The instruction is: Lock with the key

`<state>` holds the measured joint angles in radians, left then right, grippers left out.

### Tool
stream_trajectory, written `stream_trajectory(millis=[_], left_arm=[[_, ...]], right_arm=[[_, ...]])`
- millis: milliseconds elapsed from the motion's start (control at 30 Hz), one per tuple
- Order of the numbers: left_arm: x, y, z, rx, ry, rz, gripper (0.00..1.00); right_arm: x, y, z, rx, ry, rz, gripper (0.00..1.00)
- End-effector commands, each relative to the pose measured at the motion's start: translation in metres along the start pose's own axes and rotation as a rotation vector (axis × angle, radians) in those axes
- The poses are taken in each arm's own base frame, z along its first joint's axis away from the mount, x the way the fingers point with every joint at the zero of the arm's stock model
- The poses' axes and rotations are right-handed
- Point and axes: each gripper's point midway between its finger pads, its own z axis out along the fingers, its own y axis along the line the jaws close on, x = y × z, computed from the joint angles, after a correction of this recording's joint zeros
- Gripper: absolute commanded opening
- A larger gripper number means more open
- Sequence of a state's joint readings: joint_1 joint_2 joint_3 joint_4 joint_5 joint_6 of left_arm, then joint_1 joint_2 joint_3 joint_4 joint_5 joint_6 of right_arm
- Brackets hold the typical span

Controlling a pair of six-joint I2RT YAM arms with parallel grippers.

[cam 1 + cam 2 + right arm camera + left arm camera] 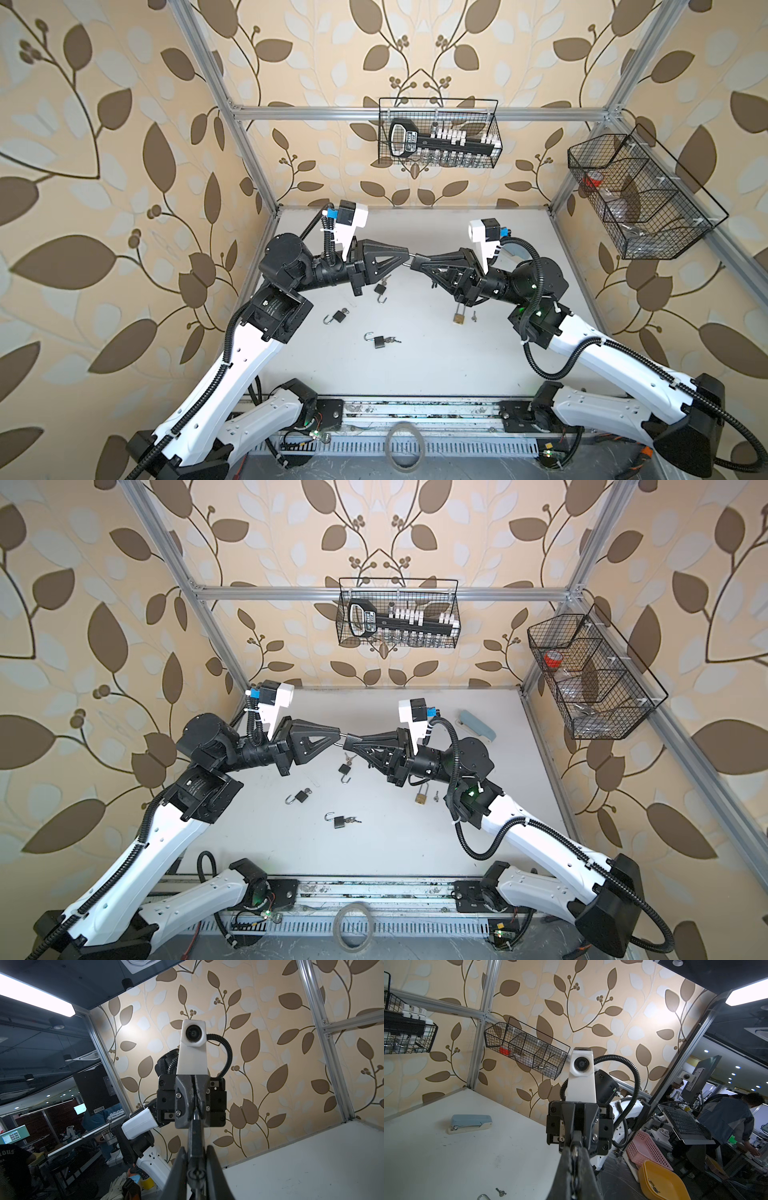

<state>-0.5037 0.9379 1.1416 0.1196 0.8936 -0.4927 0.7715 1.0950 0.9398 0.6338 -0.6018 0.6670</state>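
left tool (pixel 406 258), right tool (pixel 416 262): both clenched on one padlock (pixel 195 1136) | table (pixel 436 365): three black padlocks (pixel 340 316) (pixel 380 289) (pixel 379 341) (open), one brass padlock (pixel 459 319)

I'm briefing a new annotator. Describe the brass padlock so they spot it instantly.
On the white table, look beside the right arm. The brass padlock lies there next to a loose key. It alone is gold-coloured; the other padlocks are black.
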Motion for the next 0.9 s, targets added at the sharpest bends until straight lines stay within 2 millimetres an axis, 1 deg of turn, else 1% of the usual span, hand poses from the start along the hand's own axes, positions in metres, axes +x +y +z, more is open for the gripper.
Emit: stream_trajectory(millis=[0,167,333,433,467,500,533,567,633,700,733,767,800,867], left_arm=[[-0.001,-0.012,0.006,0.068,0.001,0.059,0.00],[0.013,-0.013,0.016,0.096,0.034,0.044,0.00],[0.028,-0.010,0.024,0.097,0.065,0.023,0.00],[0.050,-0.010,0.041,0.125,0.122,-0.004,0.00],[0.062,-0.012,0.051,0.149,0.163,-0.020,0.00],[0.073,-0.014,0.059,0.168,0.197,-0.031,0.00],[0.080,-0.015,0.062,0.175,0.213,-0.041,0.00],[0.083,-0.014,0.062,0.173,0.210,-0.047,0.00],[0.079,-0.009,0.055,0.108,0.177,-0.021,0.00],[0.068,-0.011,0.043,0.056,0.136,0.031,0.00],[0.061,-0.013,0.039,0.040,0.121,0.048,0.00],[0.055,-0.014,0.035,0.028,0.107,0.062,0.00],[0.048,-0.016,0.033,0.022,0.096,0.072,0.00],[0.040,-0.021,0.029,0.024,0.079,0.091,0.00]], right_arm=[[0.000,0.017,0.010,-0.051,0.028,-0.025,0.00],[-0.004,0.012,0.013,-0.017,-0.010,-0.036,0.00],[-0.013,0.011,0.011,0.011,-0.040,-0.077,0.00],[-0.013,0.019,0.025,-0.027,-0.021,-0.095,0.00],[-0.012,0.021,0.029,-0.034,-0.019,-0.103,0.00],[-0.014,0.022,0.031,-0.037,-0.022,-0.109,0.00],[-0.017,0.023,0.030,-0.033,-0.030,-0.118,0.00],[-0.020,0.024,0.027,-0.025,-0.038,-0.133,0.00],[-0.022,0.023,0.018,0.005,-0.041,-0.165,0.00],[-0.018,0.024,0.008,0.024,-0.033,-0.205,0.00],[-0.015,0.024,0.004,0.032,-0.025,-0.218,0.04],[-0.012,0.025,-0.001,0.037,-0.019,-0.233,0.30],[-0.008,0.026,-0.006,0.040,-0.011,-0.243,0.50],[-0.002,0.028,-0.014,0.048,0.011,-0.262,0.76]])
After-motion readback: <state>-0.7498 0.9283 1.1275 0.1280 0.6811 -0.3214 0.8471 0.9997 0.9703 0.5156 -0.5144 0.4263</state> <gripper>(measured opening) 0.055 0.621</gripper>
